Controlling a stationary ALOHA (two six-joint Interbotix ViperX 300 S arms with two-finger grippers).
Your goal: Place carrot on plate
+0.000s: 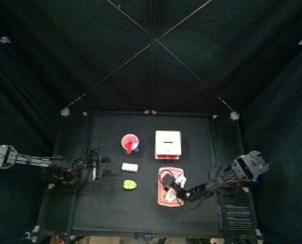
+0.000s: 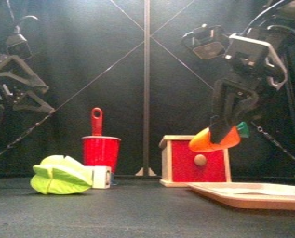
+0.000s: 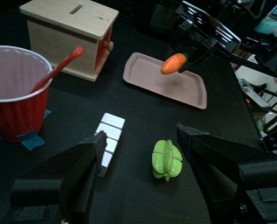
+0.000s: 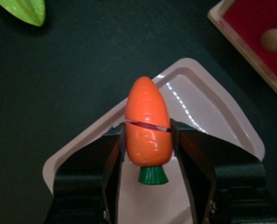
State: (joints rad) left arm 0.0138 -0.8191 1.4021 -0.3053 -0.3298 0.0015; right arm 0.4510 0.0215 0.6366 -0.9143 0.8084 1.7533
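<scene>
My right gripper (image 2: pixel 223 124) is shut on the orange carrot (image 2: pixel 214 139) and holds it in the air above the pale pink plate (image 2: pixel 255 194). In the right wrist view the carrot (image 4: pixel 148 118) sits between the jaws, green stub toward the wrist, with the plate (image 4: pixel 217 109) below it. The left wrist view shows the carrot (image 3: pixel 173 63) hanging over the plate (image 3: pixel 152 79). In the top view the plate (image 1: pixel 168 179) lies at the table's front, right of centre. My left gripper (image 3: pixel 141 136) is open and empty at the table's left.
A red cup (image 2: pixel 101 152) with a red utensil stands at centre left. A white box with a red mark (image 2: pixel 194 160) stands behind the plate. A yellow-green item (image 2: pixel 60 176) and a small white block (image 3: pixel 107 131) lie left of the plate.
</scene>
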